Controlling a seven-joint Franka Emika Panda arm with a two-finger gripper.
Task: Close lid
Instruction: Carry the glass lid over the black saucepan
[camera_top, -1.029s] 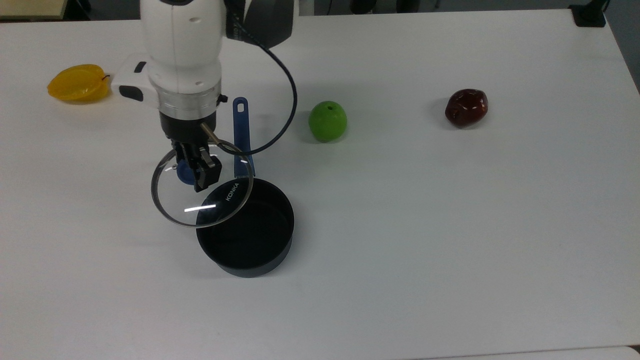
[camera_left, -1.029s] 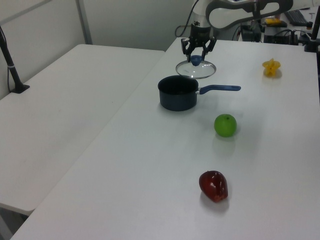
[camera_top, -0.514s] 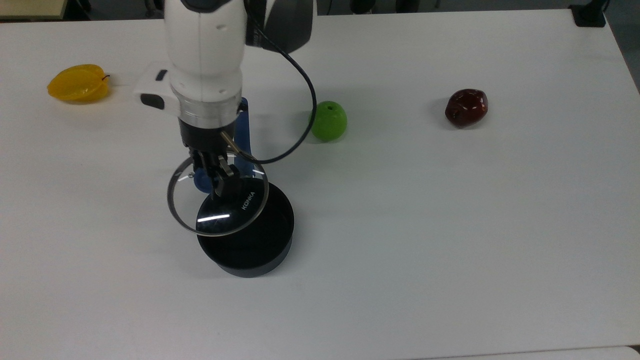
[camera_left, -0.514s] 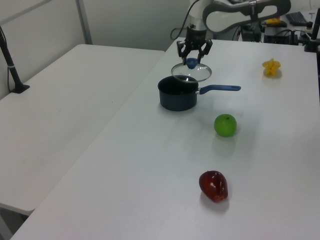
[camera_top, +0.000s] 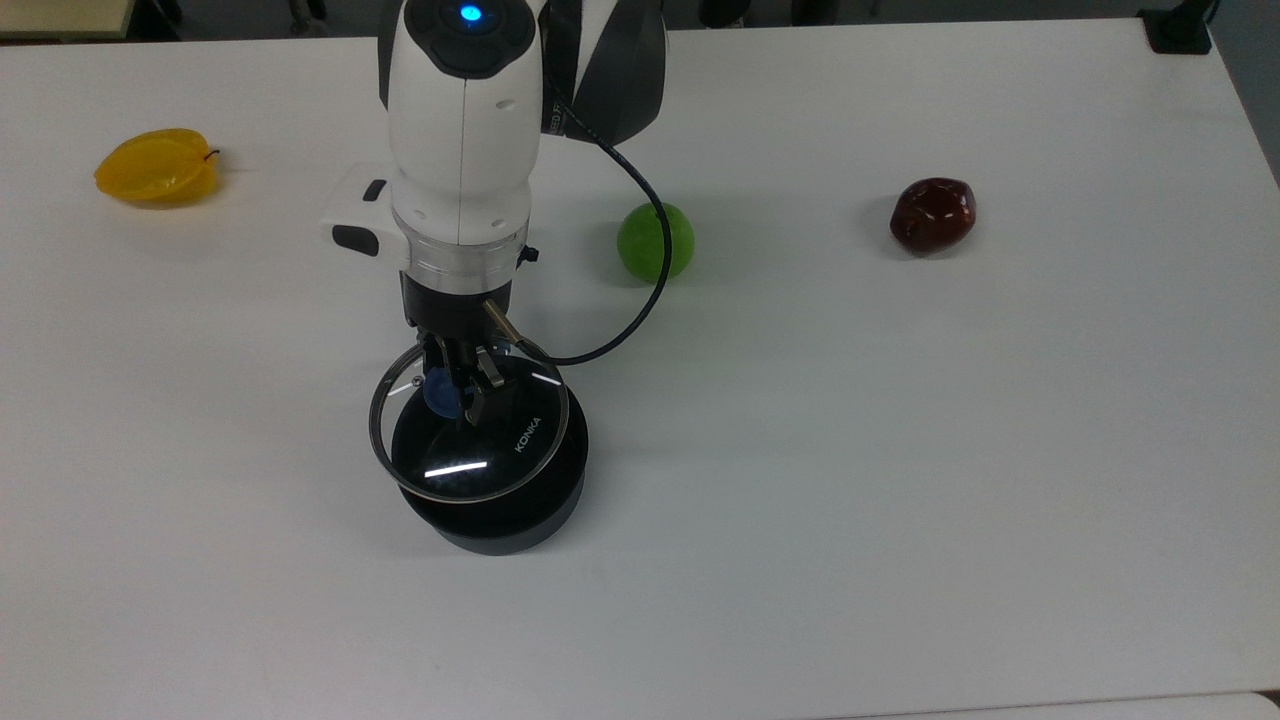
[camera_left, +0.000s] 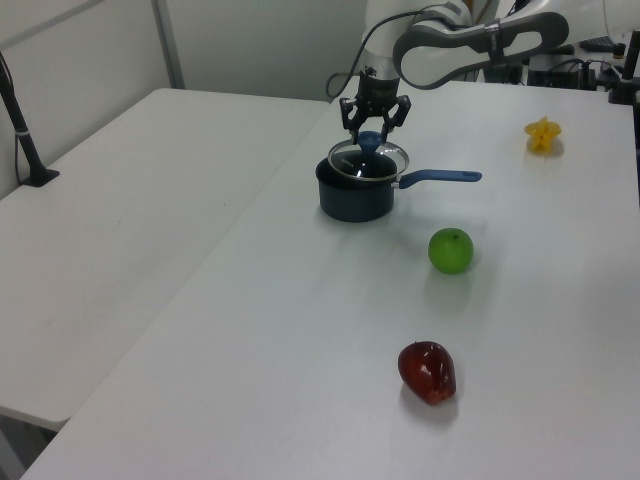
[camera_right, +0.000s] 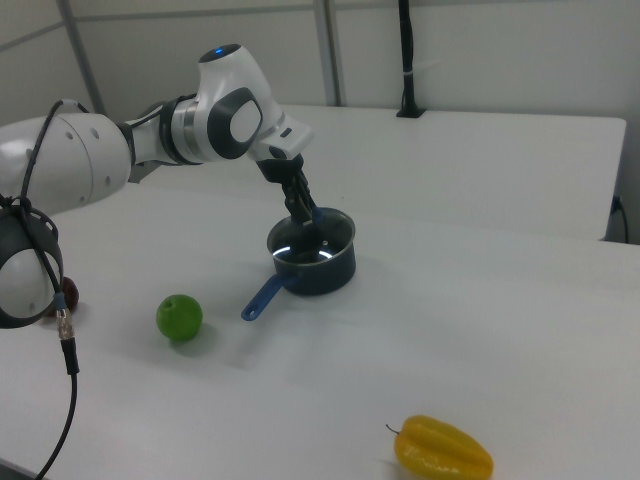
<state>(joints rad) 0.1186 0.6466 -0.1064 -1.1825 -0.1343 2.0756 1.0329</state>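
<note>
Clear glass lid (camera_top: 470, 428), blue knob, KONKA print; held above saucepan (camera_top: 520, 515), offset.

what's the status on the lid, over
End effector shut on the knob of the lid. Lid held above the saucepan, offset toward the top view's left, not seated. Nothing in the way; green apple well apart.

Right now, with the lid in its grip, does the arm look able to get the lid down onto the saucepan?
Probably yes. The gripper holds the lid by its blue knob, hanging just above the saucepan and nearly centred in the top view. The pan looks empty, and the green apple sits well aside.
</note>
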